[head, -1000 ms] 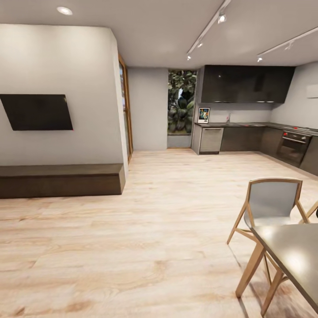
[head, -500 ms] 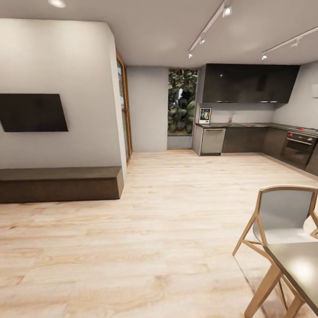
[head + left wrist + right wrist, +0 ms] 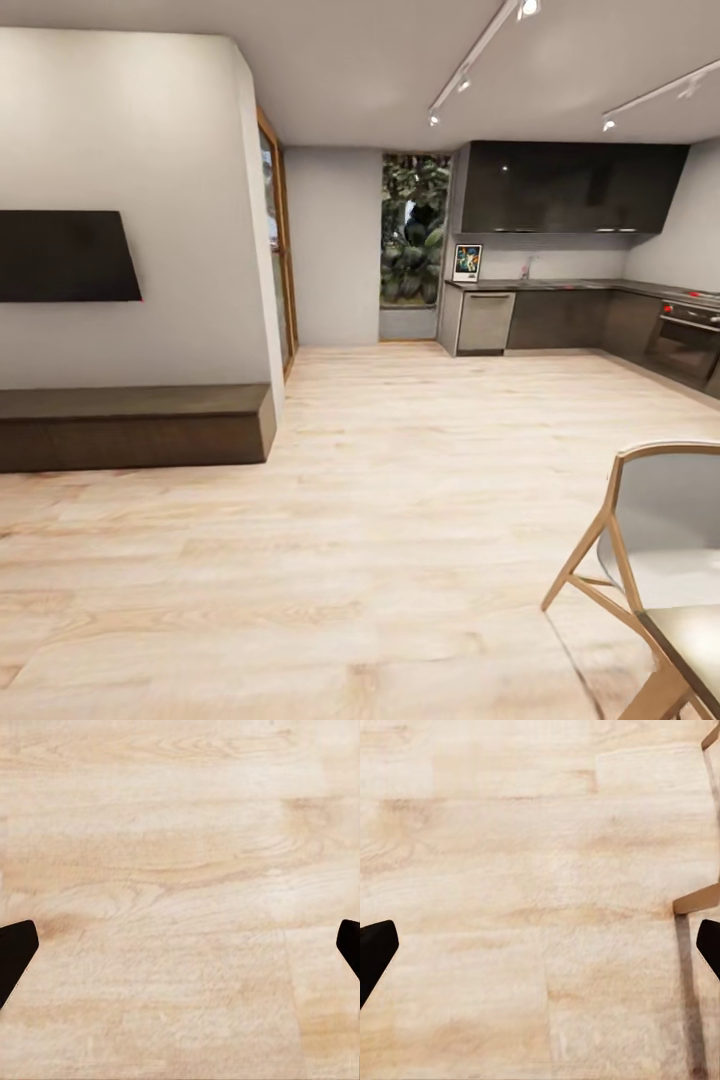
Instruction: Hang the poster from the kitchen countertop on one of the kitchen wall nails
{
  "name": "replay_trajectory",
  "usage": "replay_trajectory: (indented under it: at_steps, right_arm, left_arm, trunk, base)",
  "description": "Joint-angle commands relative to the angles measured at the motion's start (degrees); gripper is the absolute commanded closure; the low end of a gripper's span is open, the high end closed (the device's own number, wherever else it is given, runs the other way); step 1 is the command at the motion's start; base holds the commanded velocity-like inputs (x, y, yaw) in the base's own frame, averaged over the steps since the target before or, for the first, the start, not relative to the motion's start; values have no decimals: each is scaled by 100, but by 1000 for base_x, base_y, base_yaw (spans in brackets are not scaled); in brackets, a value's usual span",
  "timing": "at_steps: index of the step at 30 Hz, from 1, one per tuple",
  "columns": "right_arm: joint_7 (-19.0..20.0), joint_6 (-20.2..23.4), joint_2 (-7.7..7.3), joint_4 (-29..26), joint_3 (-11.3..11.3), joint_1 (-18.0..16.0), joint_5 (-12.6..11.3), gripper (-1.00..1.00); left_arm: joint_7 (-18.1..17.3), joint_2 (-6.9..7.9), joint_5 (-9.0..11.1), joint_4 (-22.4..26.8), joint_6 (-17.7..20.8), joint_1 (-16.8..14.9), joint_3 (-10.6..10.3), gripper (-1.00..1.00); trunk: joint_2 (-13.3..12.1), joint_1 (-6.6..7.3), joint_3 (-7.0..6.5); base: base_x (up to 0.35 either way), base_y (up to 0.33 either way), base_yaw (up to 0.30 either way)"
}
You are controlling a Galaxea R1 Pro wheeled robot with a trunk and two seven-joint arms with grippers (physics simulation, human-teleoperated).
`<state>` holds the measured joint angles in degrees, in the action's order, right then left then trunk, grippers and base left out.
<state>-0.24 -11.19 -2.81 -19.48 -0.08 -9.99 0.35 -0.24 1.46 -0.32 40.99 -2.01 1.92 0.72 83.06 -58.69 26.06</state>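
**Spotter:** What's different from a second ago?

**Me:** My head camera has shifted, not the room. The wall TV [image 3: 65,256] has slid toward the view's left edge, the chair [image 3: 655,530] has dropped low, and only a corner of the dining table [image 3: 695,640] is left. I read that as the base rolling toward the kitchen, so I'm on the approach, with nothing picked up yet.

**Spotter:** Where's the poster?

**Me:** The poster [image 3: 466,262] stands upright on the kitchen countertop [image 3: 560,285], at the end nearest the window [image 3: 414,230], well apart from me.

**Spotter:** Counts?

**Me:** One poster, one TV, one chair, one oven [image 3: 688,340] below the far run of that countertop. I can't make out any wall nails.

**Spotter:** Claws?

**Me:** The left gripper [image 3: 180,952] and right gripper [image 3: 540,952] both have their fingers spread wide, empty, over bare wooden floor [image 3: 380,520].
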Motion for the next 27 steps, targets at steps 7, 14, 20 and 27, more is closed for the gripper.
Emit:
replay_trajectory:
  at_steps: [7,14,20,27]
  right_arm:
    - [-3,-22,0,6,-1,-3,1,-100]
    - [-3,-21,0,6,1,-3,1,-100]
    - [-3,-22,6,6,7,-3,6,-100]
    - [-3,-22,2,6,6,-3,9,-100]
  left_arm:
    - [-3,11,-3,5,-10,1,6,-100]
    - [-3,12,-3,5,-10,1,6,-100]
    - [-3,12,-3,5,-10,1,7,-100]
    - [-3,12,-3,5,-10,1,7,-100]
  trunk:
    - [2,-4,5]
    - [2,-4,5]
    - [2,-4,5]
    - [2,-4,5]
  base:
    - [331,-102,0]
    - [323,-140,0]
    - [324,-90,0]
    - [333,-13,0]
